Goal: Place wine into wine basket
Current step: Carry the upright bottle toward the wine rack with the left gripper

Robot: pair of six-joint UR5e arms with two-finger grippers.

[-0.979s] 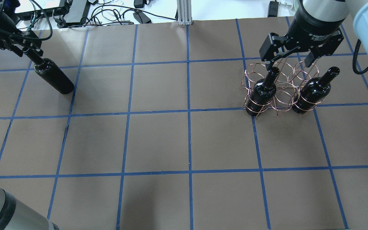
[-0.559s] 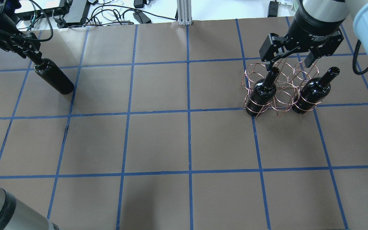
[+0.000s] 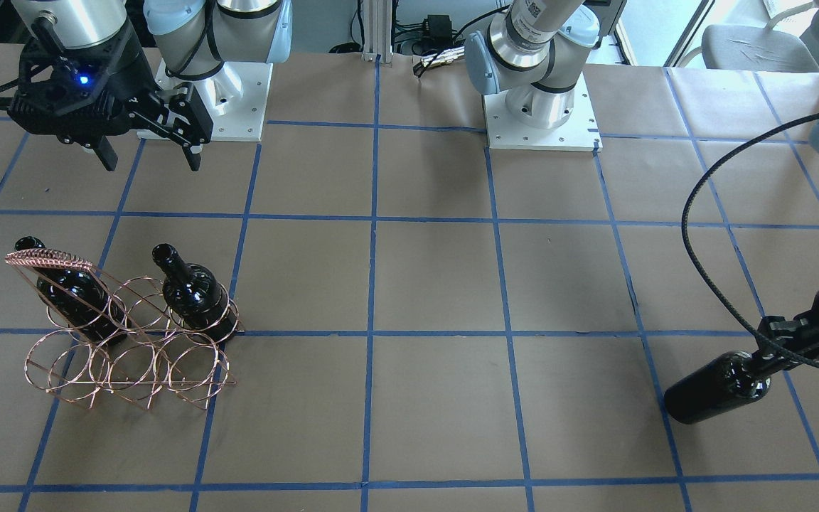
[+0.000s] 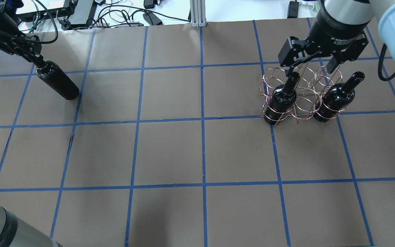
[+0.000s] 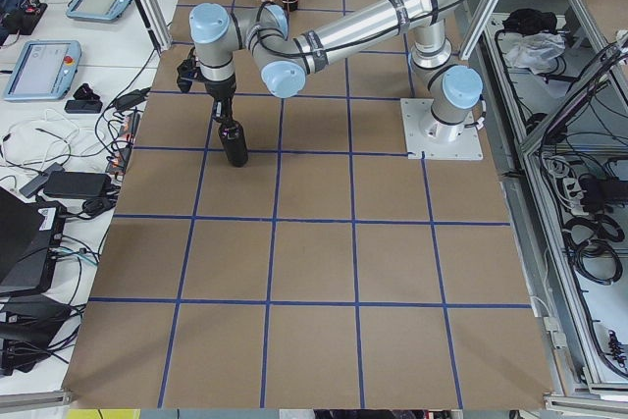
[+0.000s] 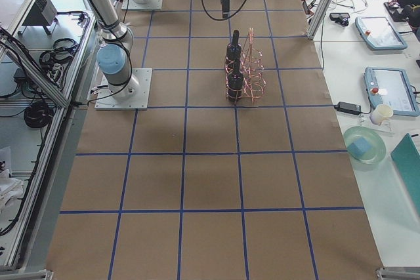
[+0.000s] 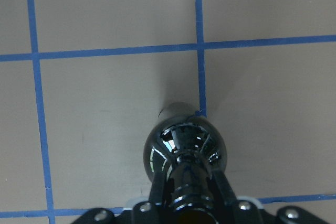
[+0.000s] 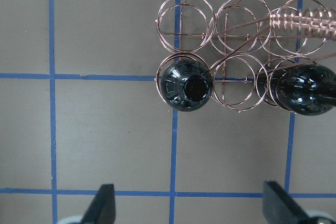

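The wine basket (image 4: 303,100) stands at the far right of the table; it also shows in the front view (image 3: 129,370) and the right wrist view (image 8: 304,22). Two dark bottles stand in its near row's end rings (image 4: 281,97) (image 4: 336,97); the other rings are empty. My right gripper (image 4: 309,69) hangs open and empty above the basket's far side (image 8: 191,208). My left gripper (image 4: 34,61) is shut on the neck of the third wine bottle (image 4: 57,83) at the far left, held upright (image 7: 185,150). I cannot tell whether its base touches the table.
Cables and devices (image 4: 81,13) lie beyond the table's far edge, with an aluminium post (image 4: 197,13) at its middle. The two arm bases (image 3: 541,107) (image 3: 210,99) stand at the robot's side. Brown paper with a blue tape grid covers the table.
My left gripper and its bottle have shifted slightly toward the far edge. My right gripper has stayed open above the basket, almost still.
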